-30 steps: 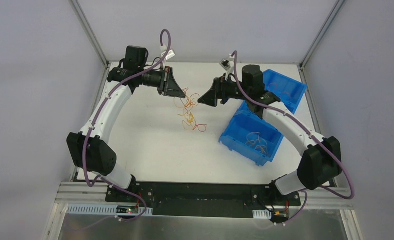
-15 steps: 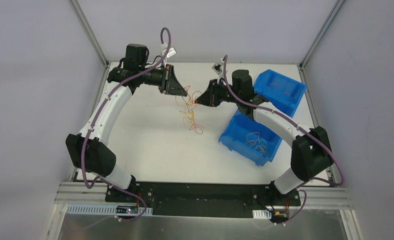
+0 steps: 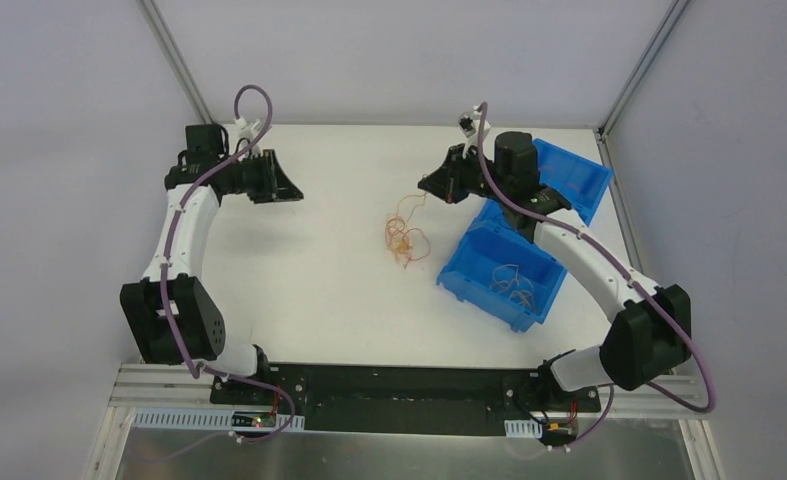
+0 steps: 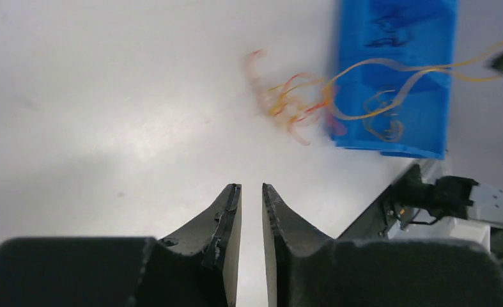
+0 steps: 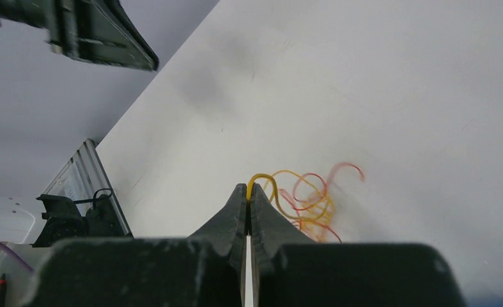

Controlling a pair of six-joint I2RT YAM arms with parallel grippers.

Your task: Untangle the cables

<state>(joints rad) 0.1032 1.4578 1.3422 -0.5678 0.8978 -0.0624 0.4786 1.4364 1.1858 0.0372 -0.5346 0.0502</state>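
Observation:
The cables (image 3: 406, 237) are a small tangle of orange, red and yellow curly wires hanging over the white table just left of the near blue bin. One yellow strand rises from the tangle to my right gripper (image 3: 425, 187), which is shut on it. The right wrist view shows that yellow loop pinched at the closed tips of the right gripper (image 5: 248, 187), with the other cables (image 5: 307, 199) hanging blurred behind. My left gripper (image 3: 293, 192) hovers far off at the back left, and in its wrist view the left gripper (image 4: 251, 187) is slightly open with nothing in it.
A blue bin (image 3: 477, 248) with a few loose wires inside stands right of the tangle. A second blue bin (image 3: 581, 182) sits behind it at the back right. Metal frame posts rise at both back corners of the table.
My left gripper let go of the tangle and drew back to the far left. My right gripper shut on a yellow strand and pulled the bundle right, toward the bin.

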